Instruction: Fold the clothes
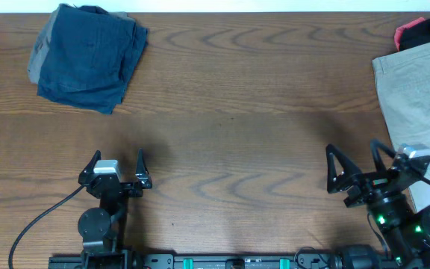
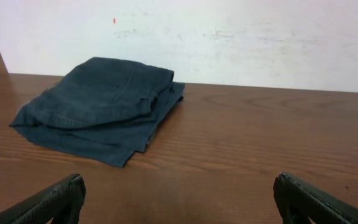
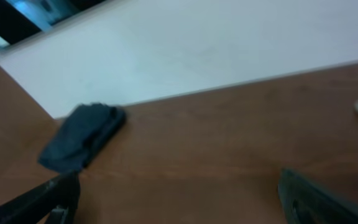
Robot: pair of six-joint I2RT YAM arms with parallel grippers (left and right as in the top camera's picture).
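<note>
Brown wood-grain table: folded navy shorts far-left corner; beige shorts flat at right edge; red-black garment far-right corner.

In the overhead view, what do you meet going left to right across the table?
Folded navy shorts → left end effector, open → right end effector, open → beige shorts at the right edge.

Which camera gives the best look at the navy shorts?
The left wrist view: the navy shorts lie close and sharp, folds visible. Overhead shows them whole but smaller, at upper left. The right wrist view shows only a distant, blurred dark bundle.
</note>
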